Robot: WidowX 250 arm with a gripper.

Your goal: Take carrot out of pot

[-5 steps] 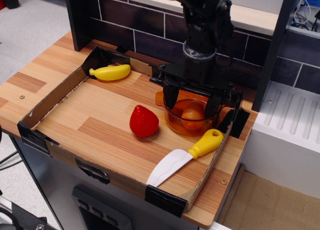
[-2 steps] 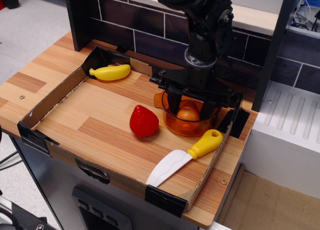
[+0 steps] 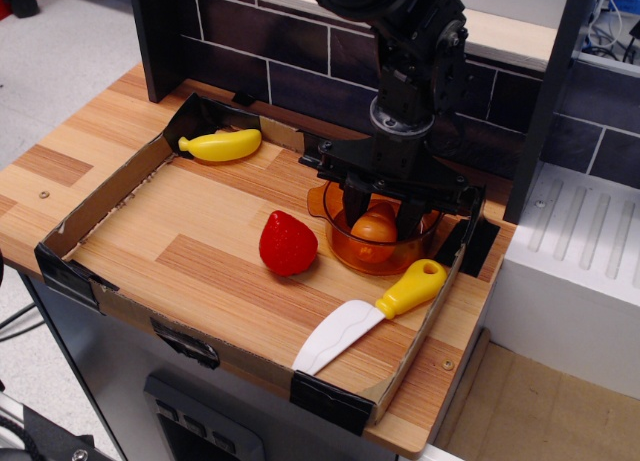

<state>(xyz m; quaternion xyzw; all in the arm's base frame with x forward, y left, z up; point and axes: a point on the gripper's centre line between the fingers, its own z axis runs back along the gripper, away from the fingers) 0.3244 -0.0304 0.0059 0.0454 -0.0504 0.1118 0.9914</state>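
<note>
The carrot [image 3: 376, 228], a small glossy orange toy, lies inside the transparent amber pot [image 3: 352, 251] at the right rear of the cardboard tray. My black gripper [image 3: 382, 215] reaches straight down into the pot. Its two fingers [image 3: 357, 203] stand on either side of the carrot and press against it. The carrot still sits low within the pot walls. The arm hides the pot's rear rim.
A red strawberry [image 3: 288, 243] lies just left of the pot. A yellow-handled white toy knife [image 3: 372, 312] lies in front of it. A yellow banana [image 3: 221, 145] sits at the tray's back left corner. Low cardboard walls [image 3: 108, 195] ring the tray. A dark tiled wall stands behind.
The gripper's fingers have closed inward from wide apart around the pot's inside to tight against the carrot. The pot and the other toys have not moved.
</note>
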